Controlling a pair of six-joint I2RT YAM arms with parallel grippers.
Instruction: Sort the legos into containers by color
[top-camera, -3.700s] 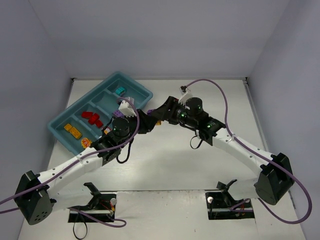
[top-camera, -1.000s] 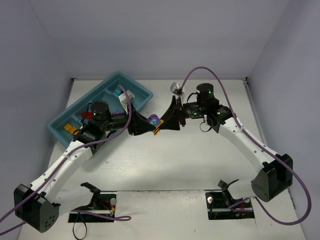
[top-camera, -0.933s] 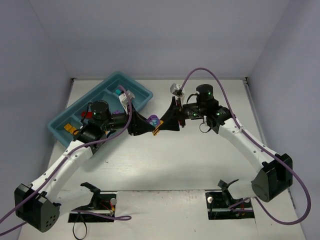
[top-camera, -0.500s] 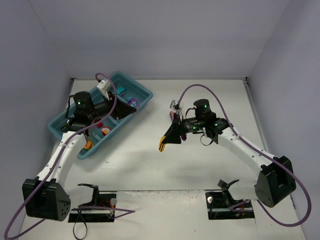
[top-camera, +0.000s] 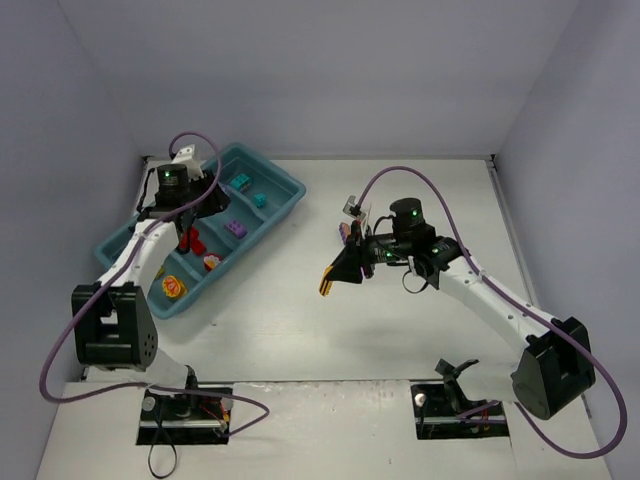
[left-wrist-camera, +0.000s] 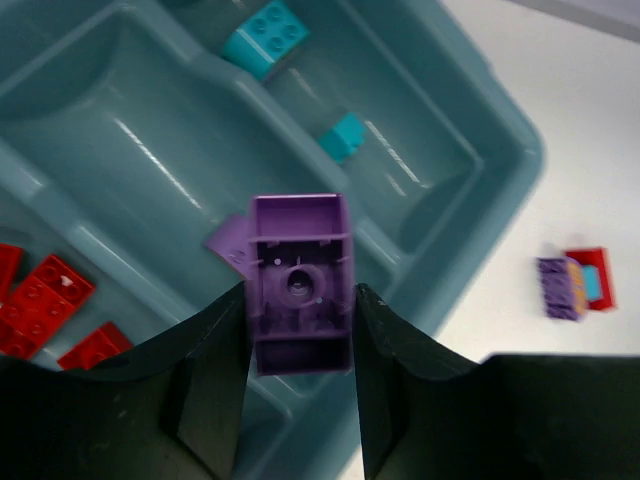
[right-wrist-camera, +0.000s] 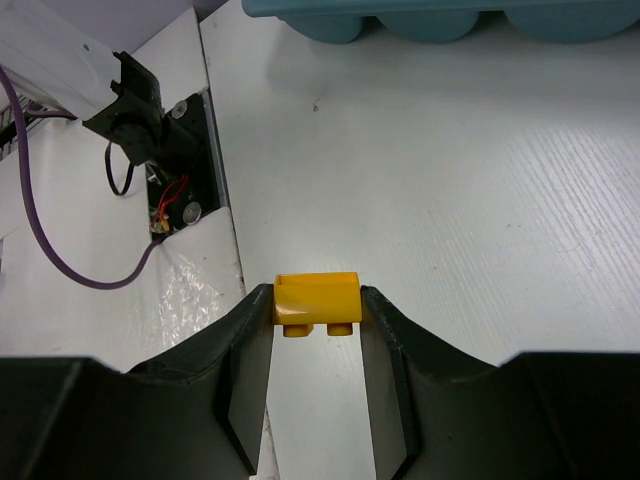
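Top external view: the left arm (top-camera: 135, 255) reaches over the teal tray (top-camera: 283, 176), and its far end is above the middle compartments. The right gripper (top-camera: 327, 286) hangs over bare table (top-camera: 400, 340), with the tray well off to its left. Plain pale grey walls (top-camera: 320, 80) close the white table in on three sides.

Left wrist view: the left gripper (left-wrist-camera: 300, 312) is clamped on a purple brick (left-wrist-camera: 299, 270), which shows its hollow underside to the camera. Directly beneath the fingers lies a second purple piece (left-wrist-camera: 228, 243) in its own compartment. The brick is probably held here so that it drops in with its own colour. Beyond the fingertips, the next compartment holds two teal bricks (left-wrist-camera: 265, 35). To the gripper's left, past a divider, lie red bricks (left-wrist-camera: 45, 300). Off to its right, outside the tray on the table, sits a small mixed stack (left-wrist-camera: 572, 285) not yet sorted.

Right wrist view: the right gripper is closed on an orange-yellow brick (right-wrist-camera: 317, 298), studs pointing down, raised off the table. The tray's outer wall is far ahead of the fingers, so this looks like a carry with a long reach left to the orange compartment. The tabletop is white with a faint grain, and a black clamp (right-wrist-camera: 135, 100) with loose wires sits to the gripper's left
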